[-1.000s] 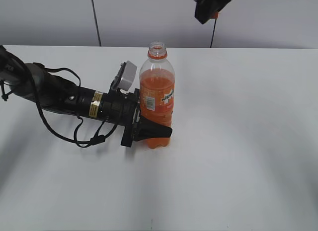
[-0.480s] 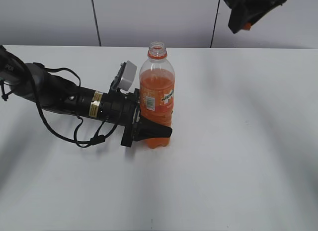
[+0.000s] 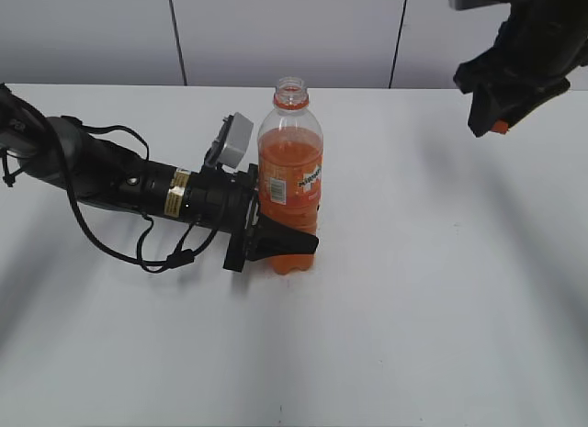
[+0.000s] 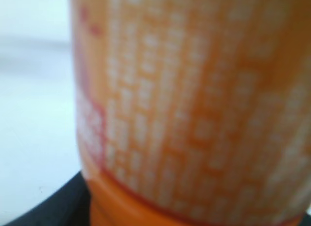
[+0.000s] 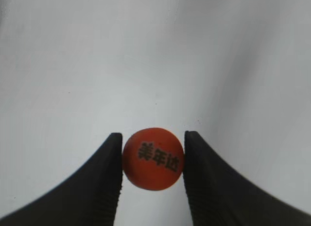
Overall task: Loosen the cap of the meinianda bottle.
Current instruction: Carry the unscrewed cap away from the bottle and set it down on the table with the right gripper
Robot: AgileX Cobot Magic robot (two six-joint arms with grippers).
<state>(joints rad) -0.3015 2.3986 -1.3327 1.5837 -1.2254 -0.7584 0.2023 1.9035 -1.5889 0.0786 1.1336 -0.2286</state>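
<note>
The meinianda bottle (image 3: 290, 184) stands upright at the table's middle with its mouth open and no cap on it. My left gripper (image 3: 276, 239) is shut on the bottle's lower body; the left wrist view shows mostly the blurred orange label (image 4: 194, 104) up close. My right gripper (image 3: 496, 124) is high at the upper right, above the table, shut on the orange cap (image 3: 499, 127). In the right wrist view the cap (image 5: 153, 158), with dark print on top, sits pinched between the two black fingers of the right gripper (image 5: 153, 160).
The white table (image 3: 441, 289) stretches around the bottle. The left arm and its cables (image 3: 138, 193) lie across the table's left side. A grey wall with dark seams (image 3: 175, 32) stands behind.
My right gripper has carried the cap from above the bottle to the right and downward. The bottle and the left gripper have not moved.
</note>
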